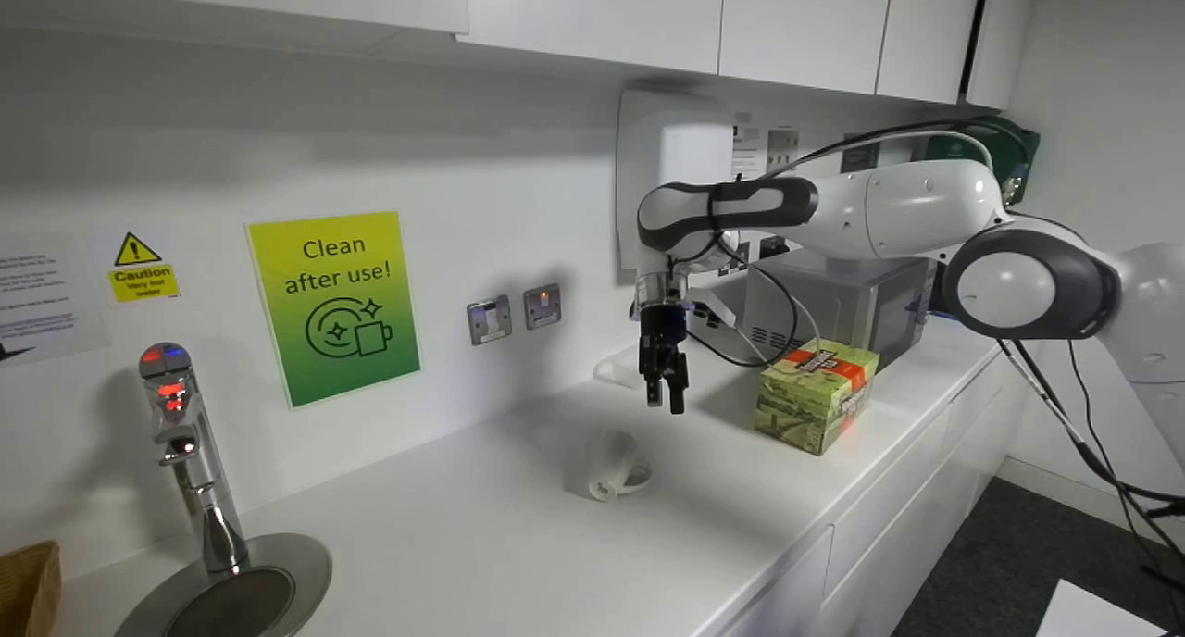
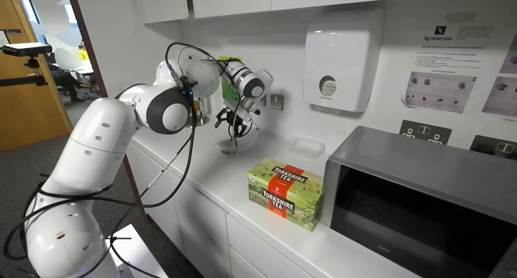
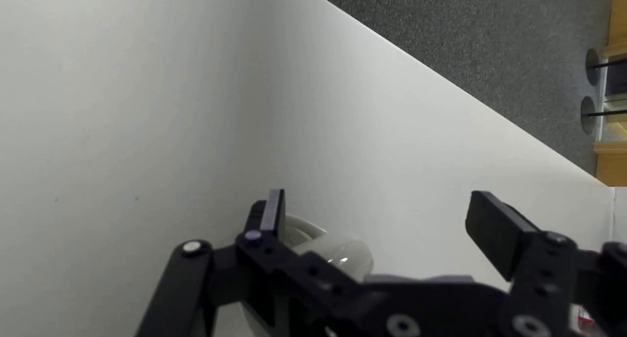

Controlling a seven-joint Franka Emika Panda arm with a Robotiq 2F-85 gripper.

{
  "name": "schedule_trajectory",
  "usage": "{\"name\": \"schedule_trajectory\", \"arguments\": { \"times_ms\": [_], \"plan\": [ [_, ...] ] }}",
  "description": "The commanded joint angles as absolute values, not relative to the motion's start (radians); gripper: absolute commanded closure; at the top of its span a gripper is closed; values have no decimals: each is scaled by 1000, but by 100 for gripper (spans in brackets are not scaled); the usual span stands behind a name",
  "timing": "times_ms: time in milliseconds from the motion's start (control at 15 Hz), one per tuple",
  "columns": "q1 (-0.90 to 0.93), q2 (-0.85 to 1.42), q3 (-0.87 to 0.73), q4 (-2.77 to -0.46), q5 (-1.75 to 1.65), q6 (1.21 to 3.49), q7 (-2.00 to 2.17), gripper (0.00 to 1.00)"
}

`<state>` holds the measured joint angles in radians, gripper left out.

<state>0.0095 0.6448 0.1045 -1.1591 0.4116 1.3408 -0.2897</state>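
Above the white mug (image 1: pixel 607 468), gripper (image 3: pixel 377 212) hangs with fingers spread wide, a gap between them and it. Mug on counter (image 1: pixel 463 554), handle visible; tipped on its side, contents can't be made out. Near mug, toward the wall (image 1: pixel 518 188): clear plastic tub (image 2: pixel 307 148), contents unclear. Near mug, away from the sink (image 1: pixel 313 568): tea box (image 2: pixel 284 193), printed Yorkshire Tea, inside hidden. Farther from mug, beyond the tea box: microwave (image 2: pixel 412 213), dark door, inside unreadable. Well apart from mug, opposite side: sink with chrome tap (image 1: pixel 196 470). Farthest from mug that way: wicker basket (image 1: pixel 28 591), cut off at the edge. In the way: one finger covers part of mug in wrist view; tea box blocks part of microwave in an exterior view
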Motion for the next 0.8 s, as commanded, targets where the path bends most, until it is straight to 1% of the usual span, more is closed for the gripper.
{"name": "schedule_trajectory", "arguments": {
  "times_ms": [0,200,733],
  "plan": [
    [-13,678,133,-1067,448,1381,-294,0],
    [-14,668,148,-1061,467,1454,-320,0],
    [-2,671,149,-1065,441,1441,-288,0]
  ]
}}
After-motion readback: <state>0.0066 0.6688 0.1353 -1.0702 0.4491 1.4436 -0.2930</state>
